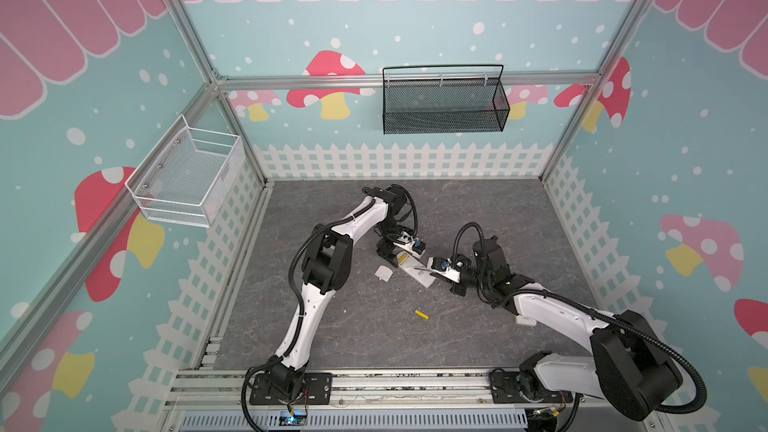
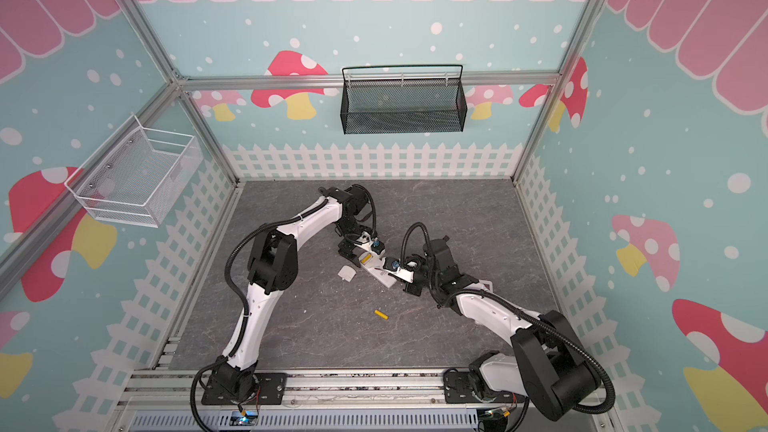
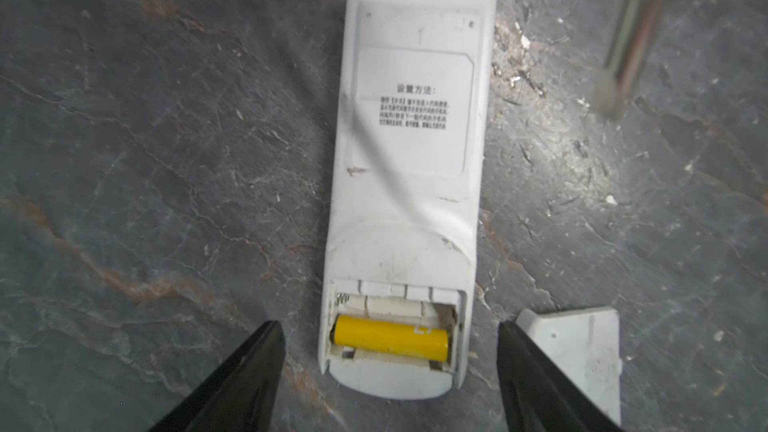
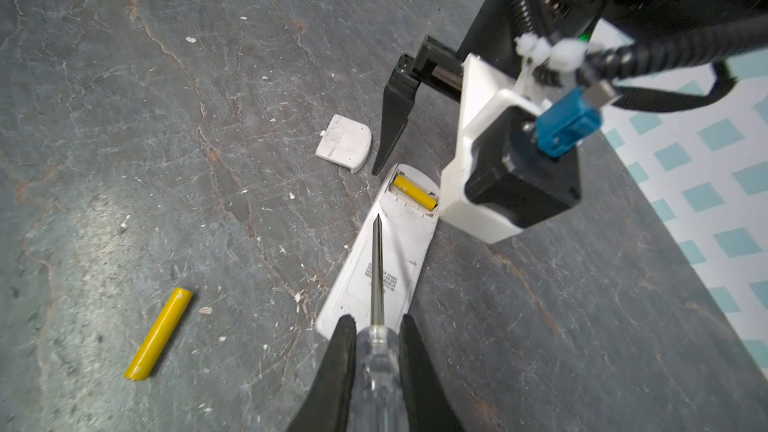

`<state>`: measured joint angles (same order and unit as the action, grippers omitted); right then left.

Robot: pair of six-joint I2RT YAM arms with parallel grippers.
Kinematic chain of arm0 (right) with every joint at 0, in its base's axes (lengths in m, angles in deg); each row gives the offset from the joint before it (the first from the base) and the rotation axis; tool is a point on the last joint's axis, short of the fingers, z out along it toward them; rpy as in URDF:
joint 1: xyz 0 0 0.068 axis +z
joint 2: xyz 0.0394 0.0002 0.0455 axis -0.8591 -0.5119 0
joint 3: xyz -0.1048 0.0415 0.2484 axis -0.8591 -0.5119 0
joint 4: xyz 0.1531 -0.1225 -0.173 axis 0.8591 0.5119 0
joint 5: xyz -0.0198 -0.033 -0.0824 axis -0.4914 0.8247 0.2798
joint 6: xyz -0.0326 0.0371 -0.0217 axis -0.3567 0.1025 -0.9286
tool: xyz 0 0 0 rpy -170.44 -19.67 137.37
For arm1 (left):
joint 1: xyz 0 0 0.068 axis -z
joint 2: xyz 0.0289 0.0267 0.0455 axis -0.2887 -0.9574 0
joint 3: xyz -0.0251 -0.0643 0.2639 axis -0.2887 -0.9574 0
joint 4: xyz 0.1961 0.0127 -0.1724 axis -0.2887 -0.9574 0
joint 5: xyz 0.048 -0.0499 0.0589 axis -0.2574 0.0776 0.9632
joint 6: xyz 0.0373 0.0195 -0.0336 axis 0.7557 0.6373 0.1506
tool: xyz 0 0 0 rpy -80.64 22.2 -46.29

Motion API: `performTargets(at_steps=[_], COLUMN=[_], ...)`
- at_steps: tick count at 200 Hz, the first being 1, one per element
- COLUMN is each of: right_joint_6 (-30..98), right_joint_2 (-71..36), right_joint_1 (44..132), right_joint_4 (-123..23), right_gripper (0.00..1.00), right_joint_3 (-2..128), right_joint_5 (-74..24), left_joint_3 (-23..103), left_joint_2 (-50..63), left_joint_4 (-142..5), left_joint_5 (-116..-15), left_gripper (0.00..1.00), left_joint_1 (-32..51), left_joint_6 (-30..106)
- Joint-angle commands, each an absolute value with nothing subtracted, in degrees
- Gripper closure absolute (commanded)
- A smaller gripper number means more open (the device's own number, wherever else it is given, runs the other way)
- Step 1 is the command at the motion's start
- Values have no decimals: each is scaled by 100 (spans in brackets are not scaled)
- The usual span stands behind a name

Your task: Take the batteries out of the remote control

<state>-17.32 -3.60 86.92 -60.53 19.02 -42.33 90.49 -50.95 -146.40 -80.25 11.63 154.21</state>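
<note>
One yellow battery (image 3: pixel 390 340) lies crosswise in the open compartment at the end of the white remote control (image 3: pixel 409 201). The remote rests back-up on the grey table (image 1: pixel 332 326), near its middle. The slot beside the battery holds nothing. A second battery (image 4: pixel 160 334), also yellow, lies loose on the table, well apart from the remote and nearer the front edge. The battery cover (image 4: pixel 344 142) is off and sits just beside the compartment end.

The left gripper (image 3: pixel 387 324) hangs over that end with its jaws spread wide, one on either side of the remote, grasping nothing. One black finger (image 3: pixel 536 376) overlaps the cover in the left wrist view. The right gripper (image 4: pixel 377 320) is clenched on the clear handle of a screwdriver (image 4: pixel 377 268). Its steel shaft runs above the remote's label (image 3: pixel 415 110), with the tip pointing at the compartment and just short of it. Whether the tip touches the plastic cannot be told. White flecks (image 3: pixel 519 76) lie scattered on the table round the remote. In the right wrist view the left arm's camera housing (image 4: pixel 511 184) hides one corner of the compartment.
</note>
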Motion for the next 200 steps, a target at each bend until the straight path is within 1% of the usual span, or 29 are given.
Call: performTargets(at_steps=[1,31,45,66,75,119,134,163,200], right_joint_6=[-2063,-2349,-2574,-2726,-2782,-2793,-2904,-3270,-3927], right_joint_2=[-600,-1004,-1177,-1347,-1406,-1768,-1865,-1986,-2288], right_joint_1=[8698,8788,8829,8850,8856,8909,8904,9022,9292], right_joint_4=[-6786,-7093,-7262,-7502,-7614,-7663,-7676,-7684,-7857], right_gripper=[100,100,100,100,100,100,100,100,100], right_joint_3=[1772,1853,1838,1830,1808,2075,2103,2136,2178], right_joint_5=[-4244,-4055,-3921,-3752,-3731,-3712,-3682,-3612,-3083], left_joint_3=[9166,9217,9200,9192,9150,8419,8163,7920,7786], left_joint_2=[-5231,-5301,-5342,-5374,-5370,-5071,-4957,-4797,-4742], left_joint_4=[-14792,-14780,-14779,-14767,-14726,-14207,-14026,-13953,-13863], left_joint_5=[-7856,-7809,-7793,-7796,-7754,-7694,-7706,-7816,-7827], left_gripper=[20,21,25,36,39,40,47,55,54], left_joint_1=[1200,1207,1217,1261,1296,1295,1297,1277,1248], left_joint_6=[15874,15892,15926,15897,15852,15807,15782,15782,15737])
